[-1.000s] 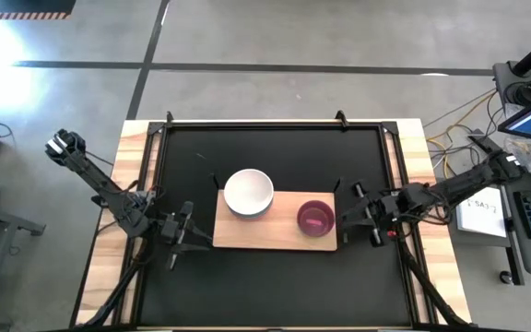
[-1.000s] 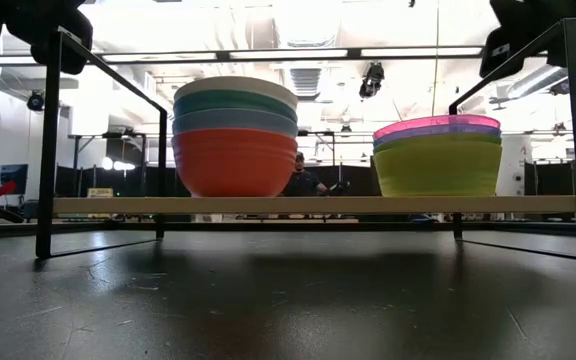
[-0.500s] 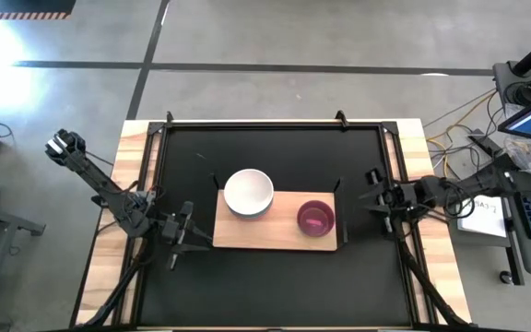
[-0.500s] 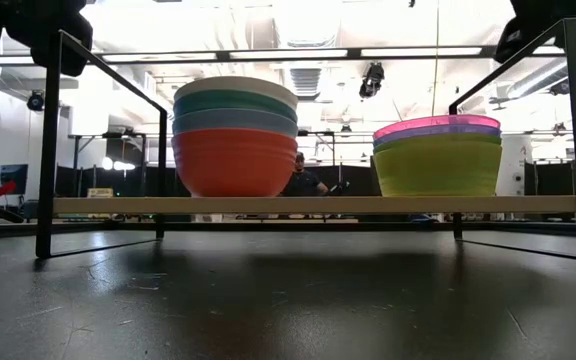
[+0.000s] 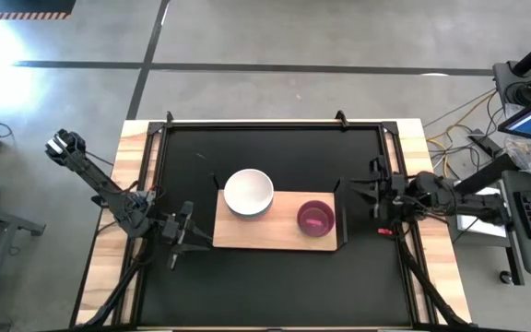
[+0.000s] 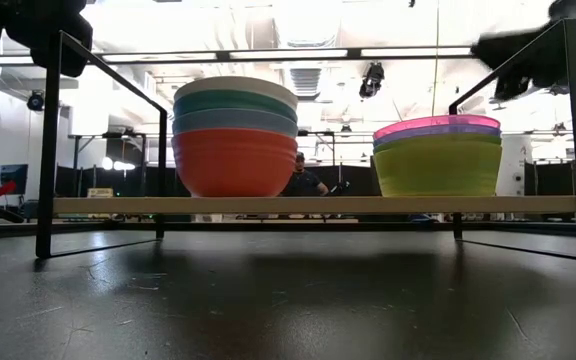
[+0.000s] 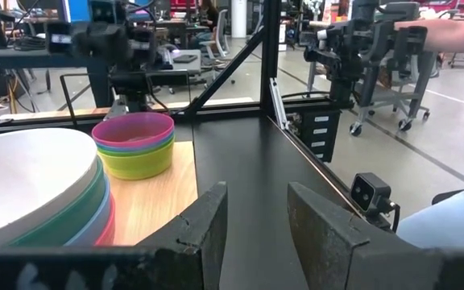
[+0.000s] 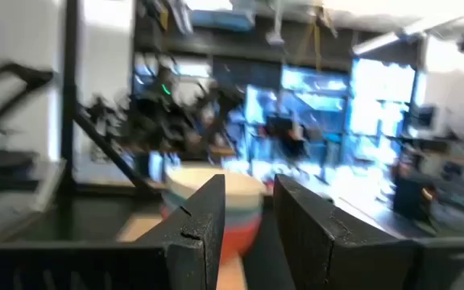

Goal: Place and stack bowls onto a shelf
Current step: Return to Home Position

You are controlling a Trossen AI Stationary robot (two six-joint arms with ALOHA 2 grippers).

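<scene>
The light-wood shelf [image 5: 275, 232] stands on black legs in the middle of the black table. On its left part sits a stack of larger bowls [image 6: 235, 137], red at the bottom and white [image 5: 249, 192] on top. On its right part sits a stack of small bowls [image 6: 438, 155], yellow-green at the bottom and magenta [image 5: 316, 219] on top. My left gripper [image 5: 184, 238] waits open, level, just off the shelf's left end [image 7: 254, 225]. My right gripper [image 5: 376, 195] is open and bare beyond the shelf's right end, looking back at the bowls [image 8: 248, 217].
Black frame posts [image 6: 48, 140] and slanting struts [image 6: 508, 65] rise at the shelf's corners. The table's wooden borders [image 5: 413, 184] run along both sides. A keyboard and paper [image 5: 487, 212] lie on a stand to the right. A person [image 6: 298, 178] sits far behind the table.
My right gripper has drawn back from the small bowl stack toward the table's right edge and slightly toward the far edge, tipping its fingers upward. Its arm has folded back. The bowls and shelf stay as they were.
</scene>
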